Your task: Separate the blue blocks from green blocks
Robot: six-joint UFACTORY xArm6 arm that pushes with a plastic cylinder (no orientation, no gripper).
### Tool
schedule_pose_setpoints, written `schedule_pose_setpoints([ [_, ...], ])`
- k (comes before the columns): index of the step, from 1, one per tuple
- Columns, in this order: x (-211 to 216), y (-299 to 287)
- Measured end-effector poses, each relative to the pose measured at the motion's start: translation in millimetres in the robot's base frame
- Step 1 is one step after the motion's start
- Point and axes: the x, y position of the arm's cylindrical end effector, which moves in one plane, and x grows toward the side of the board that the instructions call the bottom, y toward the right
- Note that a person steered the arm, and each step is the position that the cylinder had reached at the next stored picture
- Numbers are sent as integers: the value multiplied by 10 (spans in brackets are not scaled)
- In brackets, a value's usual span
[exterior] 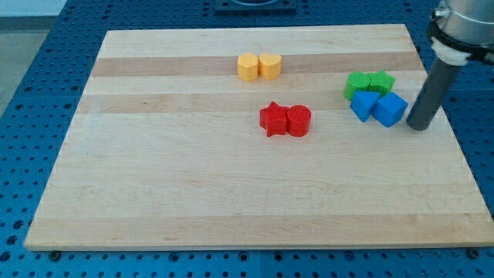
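Observation:
Two green blocks sit at the view's right: a green block (358, 84) and a green star-like block (380, 81) beside it. Just below them, touching, are a blue triangular block (363, 104) and a blue cube (390, 110). The four form one tight cluster. My tip (419, 126) is the lower end of the dark rod, just right of the blue cube, a small gap apart from it.
A red star (272, 120) and a red cylinder (299, 121) touch at the board's middle. A yellow hexagonal block (248, 66) and a yellow heart-like block (270, 66) sit at the top middle. The wooden board's right edge (451, 131) is close to my tip.

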Motion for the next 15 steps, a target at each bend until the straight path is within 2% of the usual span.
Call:
schedule_pose_setpoints([
  [3, -109, -60],
  [5, -110, -510],
  [9, -291, -780],
  [13, -565, -1504],
  [15, -574, -1592],
])
